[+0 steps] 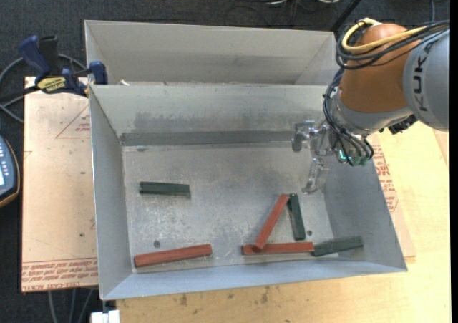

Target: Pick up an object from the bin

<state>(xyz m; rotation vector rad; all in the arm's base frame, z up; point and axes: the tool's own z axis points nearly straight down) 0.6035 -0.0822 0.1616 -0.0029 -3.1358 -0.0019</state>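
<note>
My gripper (310, 185) hangs in the right part of the bin, just above and to the right of a small cluster of sticks. Nearest to it is a short dark green stick (295, 218) lying almost straight up and down in the view. A red stick (273, 222) leans diagonally beside that green one, their upper ends close together below the gripper. Another red stick (280, 248) lies flat along the front wall, under the diagonal one's lower end. I see nothing in the gripper.
A second dark green stick (337, 246) lies at the front right corner. A long red stick (172, 256) rests at the front left, and a dark green bar (164, 189) lies left of centre. The arm with its orange cover reaches in over the right wall.
</note>
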